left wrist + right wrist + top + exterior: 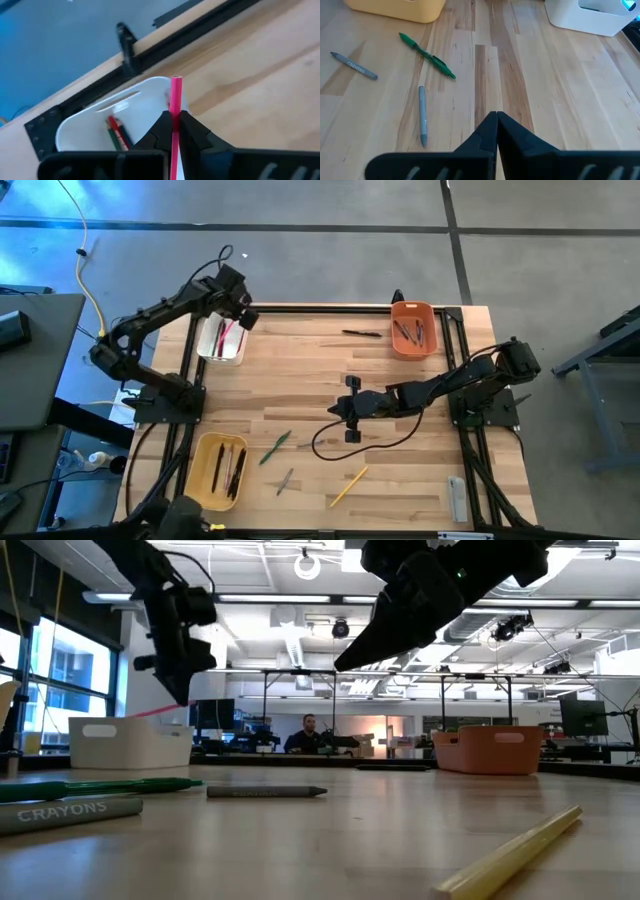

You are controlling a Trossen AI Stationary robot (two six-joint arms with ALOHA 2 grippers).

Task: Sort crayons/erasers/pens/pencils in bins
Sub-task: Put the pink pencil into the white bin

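My left gripper [175, 119] hangs over the far end of the white bin [220, 342] and is shut on a pink pencil [176, 95]. A red and a green pencil [116, 132] lie in that bin. My right gripper [496, 117] is shut and empty, low over the middle of the table [350, 408]. Loose on the wood are a green pen [427, 56], a grey crayon [355, 66], a grey stick [422, 115], a yellow pencil [348, 486] and a black pen [362, 333]. The orange bin [413, 328] and yellow bin [220, 470] each hold several sticks. My left gripper pinches the pink pencil between its two fingers [192, 131]. The pencil runs along the fingers, and its free end [176, 82] sticks out past their tips. It is lifted clear above the white bin [130, 743].
A grey flat bar [456, 500] lies near the table's near right corner. A black cable [370, 445] loops in the air by the right arm. Black rails [320, 308] run along the far and side edges. A person [308, 732] sits far behind the table.
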